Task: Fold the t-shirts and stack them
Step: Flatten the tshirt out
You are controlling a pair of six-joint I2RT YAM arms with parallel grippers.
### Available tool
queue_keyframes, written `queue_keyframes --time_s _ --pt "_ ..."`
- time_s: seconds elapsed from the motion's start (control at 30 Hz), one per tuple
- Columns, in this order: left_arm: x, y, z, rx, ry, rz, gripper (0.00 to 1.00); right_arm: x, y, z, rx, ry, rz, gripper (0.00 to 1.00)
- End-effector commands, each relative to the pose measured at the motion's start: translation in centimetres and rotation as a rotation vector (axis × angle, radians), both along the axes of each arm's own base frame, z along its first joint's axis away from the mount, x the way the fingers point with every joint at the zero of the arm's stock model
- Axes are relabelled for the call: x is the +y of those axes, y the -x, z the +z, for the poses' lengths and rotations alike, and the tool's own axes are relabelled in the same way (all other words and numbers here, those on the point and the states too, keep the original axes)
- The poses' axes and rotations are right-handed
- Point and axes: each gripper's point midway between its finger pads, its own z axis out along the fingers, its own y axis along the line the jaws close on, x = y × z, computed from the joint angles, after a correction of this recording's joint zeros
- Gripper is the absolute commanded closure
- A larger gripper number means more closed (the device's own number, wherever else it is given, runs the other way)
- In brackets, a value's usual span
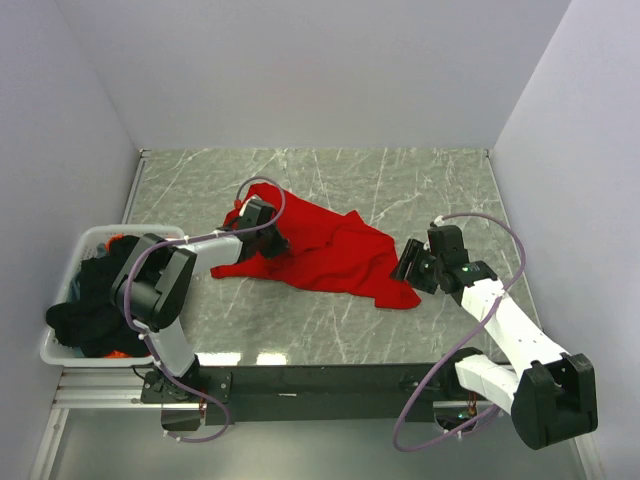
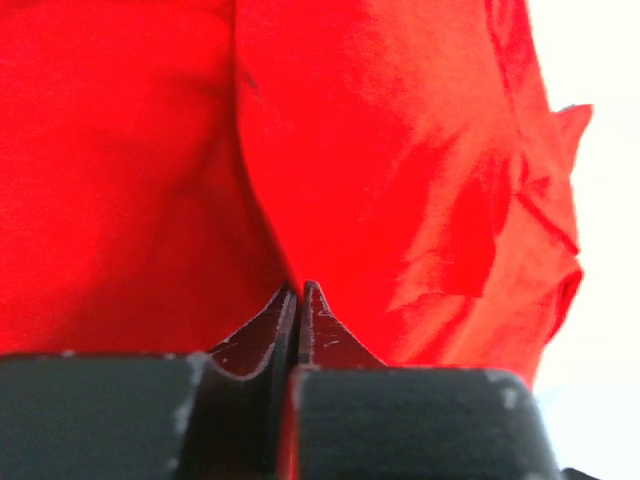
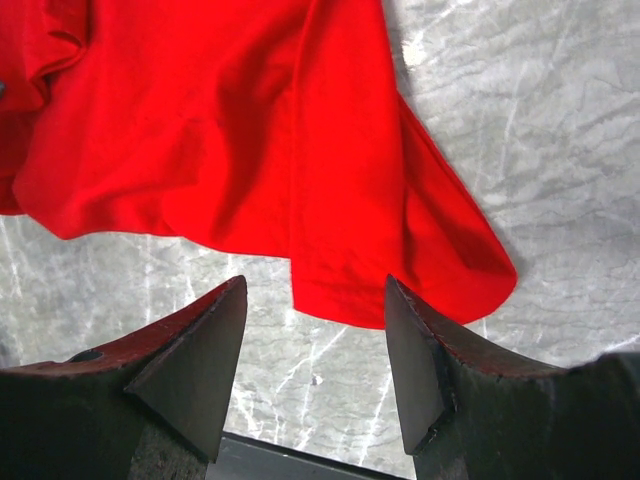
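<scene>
Bright, even overhead light; two white glare patches sit on the grey marble-patterned worktop (image 1: pixel 400 180) near its front edge. The left wrist view is soft, the bright red cloth t-shirt (image 2: pixel 400 150) oversaturated, the background blown white. The right wrist view is sharp.

Seen from above, the left gripper (image 1: pixel 270 238) covers the left edge of the red t-shirt (image 1: pixel 335 255), so the cloth under it is hidden. In the left wrist view the shirt is blurred and runs off the top and left edges. There the jaws meet at a crease, and how much cloth lies between them cannot be told. The right wrist view cuts the shirt off at top and left. The left arm (image 1: pixel 155 285) hides part of the white basket (image 1: pixel 62 352). Its dark clothes (image 1: pixel 85 300) merge into one heap, and single garments cannot be told apart.
</scene>
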Motion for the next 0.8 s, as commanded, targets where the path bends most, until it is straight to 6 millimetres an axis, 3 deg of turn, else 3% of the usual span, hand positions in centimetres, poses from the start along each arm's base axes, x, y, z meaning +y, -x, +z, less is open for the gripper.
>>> queue_keyframes --time_s 0.0,0.13,0.33,0.5,0.77 --pt "0.7 -1.5 3.3 -0.078 -0.034 0.013 0.99 -0.7 -0.4 0.0 -0.017 0.024 -0.033 0.36" --pt "1.9 -2.1 6.3 -0.119 -0.088 0.010 0.99 -0.8 0.3 -0.5 0.021 0.080 -0.010 0.36" --pt "3.0 -2.7 9.8 -0.163 -0.136 -0.028 0.99 0.8 1.3 -1.1 0.053 0.226 0.061 0.36" --pt "3.7 -2.3 10.7 -0.165 -0.142 -0.063 0.99 1.9 1.9 -2.5 0.127 0.365 0.102 0.36" --pt "3.8 -1.9 9.8 -0.150 -0.161 -0.110 0.99 4.6 2.6 -3.4 0.159 0.549 0.200 0.37"
